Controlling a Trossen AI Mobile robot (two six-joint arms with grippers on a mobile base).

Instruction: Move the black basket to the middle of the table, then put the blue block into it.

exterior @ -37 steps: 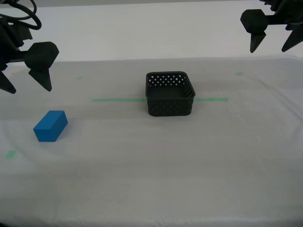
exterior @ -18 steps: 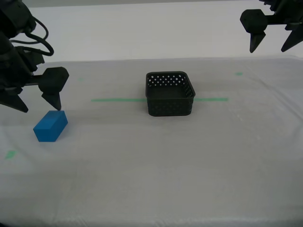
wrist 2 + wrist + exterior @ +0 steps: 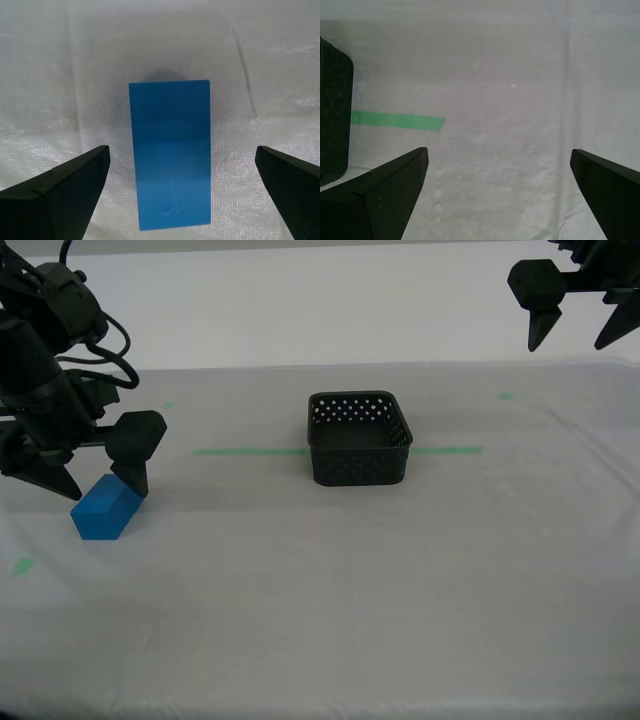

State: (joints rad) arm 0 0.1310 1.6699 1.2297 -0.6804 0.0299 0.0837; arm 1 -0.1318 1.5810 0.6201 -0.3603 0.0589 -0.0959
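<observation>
Blue block (image 3: 170,155) — between my second claw's (image 3: 98,480) spread fingers.

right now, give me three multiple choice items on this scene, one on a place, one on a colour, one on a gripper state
1. Where is the blue block?
A. inside the black basket
B. on the table, toward the exterior view's left
C. held up in the air

2. What colour is the tape line?
A. green
B. red
C. yellow

3. My second gripper is:
A. shut on the block
B. open, straddling the block
C. open above the basket

Key: B, the block lies on the cloth; A, a green strip runs behind the basket; B, both fingers stand clear of the block.
</observation>
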